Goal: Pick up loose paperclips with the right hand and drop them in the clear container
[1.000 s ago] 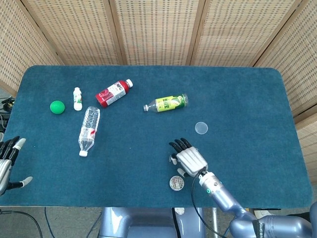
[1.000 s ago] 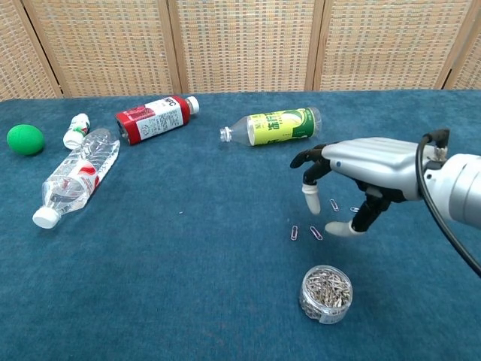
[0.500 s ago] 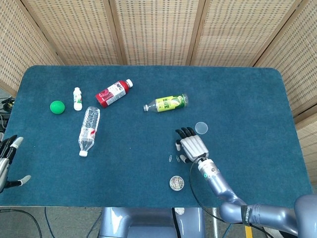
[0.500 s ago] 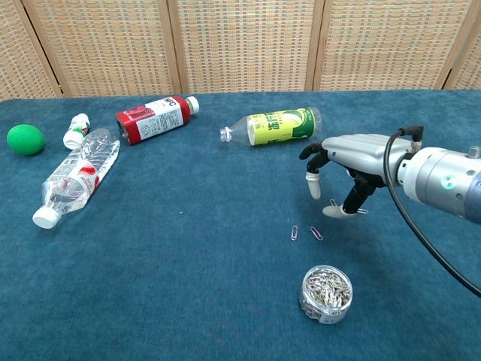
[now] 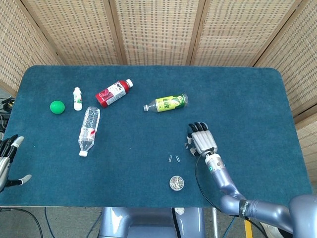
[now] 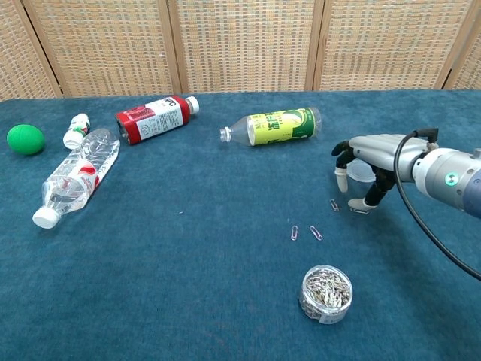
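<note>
The clear container (image 6: 326, 293) (image 5: 176, 183), full of paperclips, stands near the table's front edge. Two loose paperclips (image 6: 294, 232) (image 6: 316, 233) (image 5: 170, 158) lie just beyond it. Another paperclip (image 6: 334, 204) lies further right, and one more (image 6: 361, 210) sits under my right thumb tip. My right hand (image 6: 373, 162) (image 5: 202, 141) hovers low over these right-hand clips, palm down, fingers apart and pointing at the cloth, with nothing held. At the table's left front edge my left hand (image 5: 6, 161) hovers empty with its fingers spread.
A clear lid (image 6: 362, 171) lies behind my right hand. A green-labelled bottle (image 6: 274, 125), a red-labelled bottle (image 6: 154, 117), a clear water bottle (image 6: 75, 177), a small white bottle (image 6: 75, 130) and a green ball (image 6: 25, 140) lie across the back and left of the blue table (image 6: 188, 271).
My right hand has moved right and away from the container, uncovering the two clips beside it, and now sits lower over the right-hand clips. The left hand has barely moved.
</note>
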You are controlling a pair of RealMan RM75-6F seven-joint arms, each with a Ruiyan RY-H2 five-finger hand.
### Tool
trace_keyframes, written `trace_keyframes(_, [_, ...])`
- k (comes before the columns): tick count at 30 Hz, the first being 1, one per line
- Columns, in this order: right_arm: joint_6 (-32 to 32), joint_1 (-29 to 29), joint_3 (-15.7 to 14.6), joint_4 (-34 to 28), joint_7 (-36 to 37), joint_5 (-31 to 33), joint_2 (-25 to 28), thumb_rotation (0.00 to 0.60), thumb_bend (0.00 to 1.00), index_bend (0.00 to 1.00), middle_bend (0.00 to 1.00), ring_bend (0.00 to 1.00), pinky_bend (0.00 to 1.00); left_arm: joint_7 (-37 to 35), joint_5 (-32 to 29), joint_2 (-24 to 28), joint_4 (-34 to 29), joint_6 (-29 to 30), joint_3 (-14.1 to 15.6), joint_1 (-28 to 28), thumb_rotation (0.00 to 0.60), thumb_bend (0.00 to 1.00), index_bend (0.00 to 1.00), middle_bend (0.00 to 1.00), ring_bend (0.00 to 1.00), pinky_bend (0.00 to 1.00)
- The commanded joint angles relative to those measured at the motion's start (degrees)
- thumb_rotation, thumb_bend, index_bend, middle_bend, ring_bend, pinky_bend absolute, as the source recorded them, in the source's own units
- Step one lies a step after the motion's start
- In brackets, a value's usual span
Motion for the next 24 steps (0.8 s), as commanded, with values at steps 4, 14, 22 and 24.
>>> trace_keyframes(4, [-0.24,-0.54,-0.73,2.31,0.35,0.06,-0.92,0.600,0.30,0.49,0.09,0.00,0.00,0.11,-0.12,-0.16,0.14,-0.25,0.04,-0.10,0.600,0.00,0.00,0.00,0.00,0.00])
trace_keyframes(14, [-0.82,-0.77,-1.23,4.00,0.65,-0.79,-1.75,0.600,0.30,0.49,0.09,0.00,0.00,0.28,-0.27,-0.17,0.01,-0.11,-0.03,-0.10,0.600,0.00,0.00,0.00,0.00,0.00])
trace_keyframes(22, [-1.40,-0.85,-1.00,5.03,1.10,-0.90,-2.15,0.600,0.31,0.49,0.09,0.00,0.00,0.29,-0.33,-0.15,0.05,-0.20,-0.04,-0.17,0.600,0.00,0.00,0.00,0.00,0.00])
trace_keyframes(24, [-1.52,-0.81,-1.00,5.06,1.05,-0.93,-2.20,0.600,0.31,0.49,0.09,0.00,0.00,0.33,-0.38,-0.16,0.05,-0.23,-0.04,-0.18,0.600,0.00,0.00,0.00,0.00,0.00])
